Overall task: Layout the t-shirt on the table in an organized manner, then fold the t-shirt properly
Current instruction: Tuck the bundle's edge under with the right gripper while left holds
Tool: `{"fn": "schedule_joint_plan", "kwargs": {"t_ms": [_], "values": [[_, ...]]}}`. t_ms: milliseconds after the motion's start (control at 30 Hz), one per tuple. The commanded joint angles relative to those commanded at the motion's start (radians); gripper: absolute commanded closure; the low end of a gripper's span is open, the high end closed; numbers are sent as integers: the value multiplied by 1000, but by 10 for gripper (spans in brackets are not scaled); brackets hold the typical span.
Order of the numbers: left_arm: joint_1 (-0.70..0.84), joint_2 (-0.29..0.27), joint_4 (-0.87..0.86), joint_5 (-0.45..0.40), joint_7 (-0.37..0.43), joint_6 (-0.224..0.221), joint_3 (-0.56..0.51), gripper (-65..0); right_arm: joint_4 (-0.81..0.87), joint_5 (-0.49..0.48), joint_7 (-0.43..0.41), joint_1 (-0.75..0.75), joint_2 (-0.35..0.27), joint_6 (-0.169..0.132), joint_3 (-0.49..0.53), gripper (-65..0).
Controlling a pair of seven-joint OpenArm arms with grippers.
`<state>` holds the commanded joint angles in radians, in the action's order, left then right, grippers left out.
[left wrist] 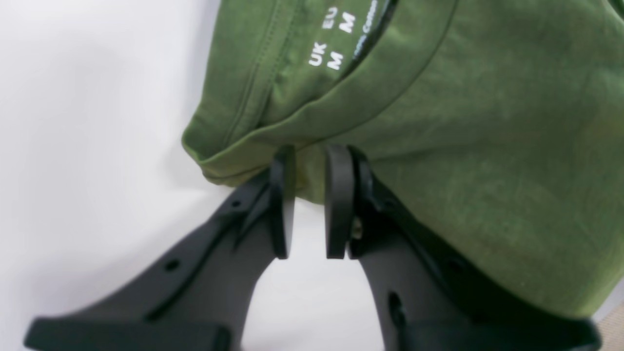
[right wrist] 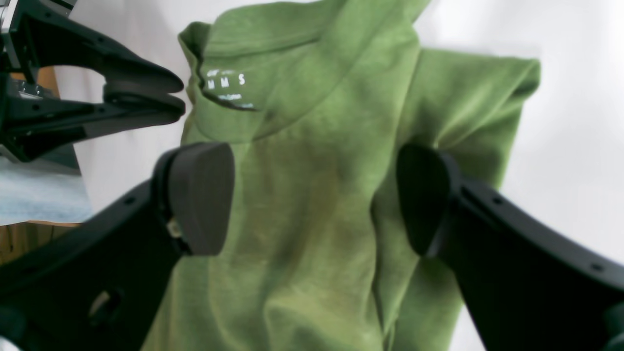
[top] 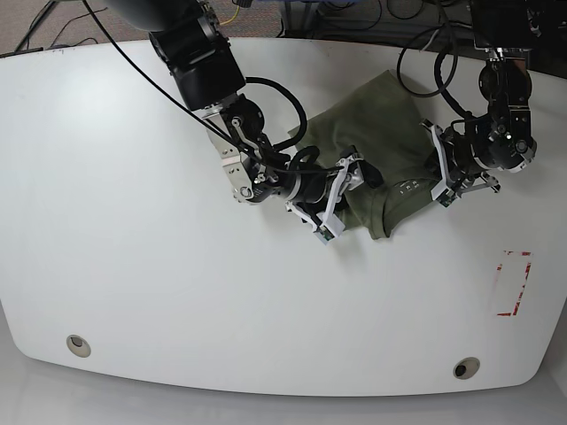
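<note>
**Both hands at the shirt**

Your left hand (left wrist: 309,204) has its fingers slightly parted, tips at the collar of the shirt (left wrist: 487,146), gripping nothing. Your right hand (right wrist: 312,200) gapes wide over the bunched shirt on the tabletop (top: 133,266).

Right end effector (right wrist: 312,200) spread wide, pads far apart, arm reaching in low from the base view's left, left end effector (left wrist: 312,202) narrowly parted, pads nearly parallel, wrist bent inward
</note>
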<state>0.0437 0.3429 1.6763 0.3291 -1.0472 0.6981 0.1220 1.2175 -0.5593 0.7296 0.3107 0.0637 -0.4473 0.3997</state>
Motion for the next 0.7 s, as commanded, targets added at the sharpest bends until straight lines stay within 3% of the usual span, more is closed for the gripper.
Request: {"fn": "schedule_joint_plan", "kwargs": {"t_ms": [100,267,367,700], "values": [[-2,0,-21,0,0,0,0,-97,0,0,0,0,0,-2,0,-368],[-2,0,-35,0,0,0,0,-97,0,0,0,2,0,-2,0,-111],[-2,0,-35,0,0,0,0,-97,0,0,0,2,0,-2,0,-6],[-2,0,-35,0,0,0,0,-97,72,-6,6,20,-9,2,0,0]]}}
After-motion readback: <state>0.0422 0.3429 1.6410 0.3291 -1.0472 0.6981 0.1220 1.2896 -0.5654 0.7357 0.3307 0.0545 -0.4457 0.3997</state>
